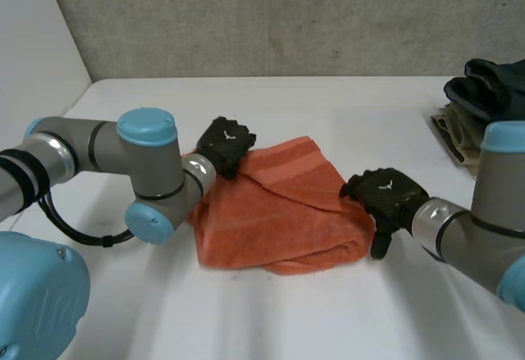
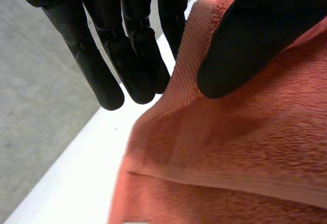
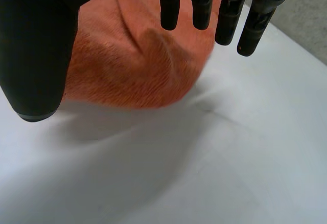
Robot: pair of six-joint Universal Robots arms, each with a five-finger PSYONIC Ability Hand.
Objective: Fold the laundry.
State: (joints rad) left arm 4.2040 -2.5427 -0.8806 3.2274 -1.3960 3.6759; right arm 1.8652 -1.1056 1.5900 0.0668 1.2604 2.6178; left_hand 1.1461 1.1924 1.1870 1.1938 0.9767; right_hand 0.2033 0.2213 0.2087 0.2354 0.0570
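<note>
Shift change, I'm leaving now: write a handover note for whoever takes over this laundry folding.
Left robot hand: open, fingers straight, at the far left corner of the orange towel, thumb over the cloth.
Right robot hand: open, at the towel's right edge, holding nothing.
Towel: mid-table, doubled over but lopsided and rumpled.
Dark clothes pile: far right of the table, not folded.
Left to do: probably square up and finish the towel, then fold the pile.
</note>
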